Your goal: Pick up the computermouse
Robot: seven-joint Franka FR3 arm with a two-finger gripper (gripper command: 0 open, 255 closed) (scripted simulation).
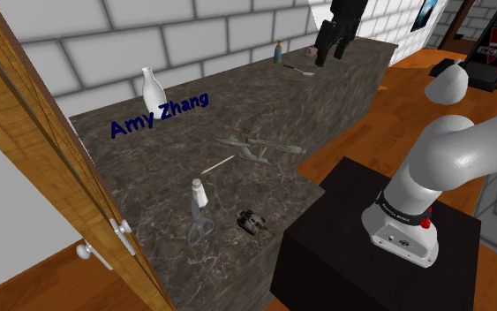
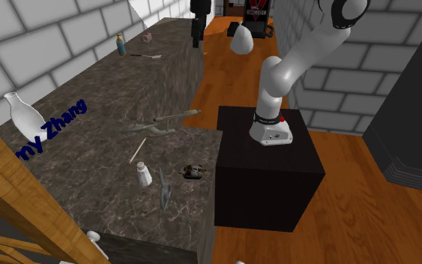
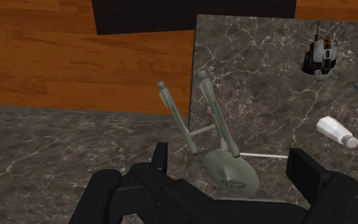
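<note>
Dark marbled counter [image 1: 149, 168] runs along a white brick wall. From the shoulder view, the computer mouse [image 1: 252, 221] sits close to the counter's near edge, just off the corner of the black stand [image 1: 370, 256]. Beside it, toward this view's left, lie grey scissors [image 1: 199, 221], with a small white bottle [image 1: 199, 193] near their blade end. Further up the counter are a grey starship model [image 1: 257, 147] and a white vase [image 1: 153, 88] by blue lettering (it reads "Amy Zhang"). The white arm [image 1: 445, 146] rises from the stand.

Over to the second exterior view: same line-up, with the mouse between the scissors and the stand, touching neither.

Now the wrist view. The gripper [image 3: 229, 154] looks down with its two black fingers standing apart, clasping nothing. The starship model lies below them, one of its long pods reaching past the counter's edge. The mouse is off to one side, beyond the white bottle and well apart from the fingers.
</note>
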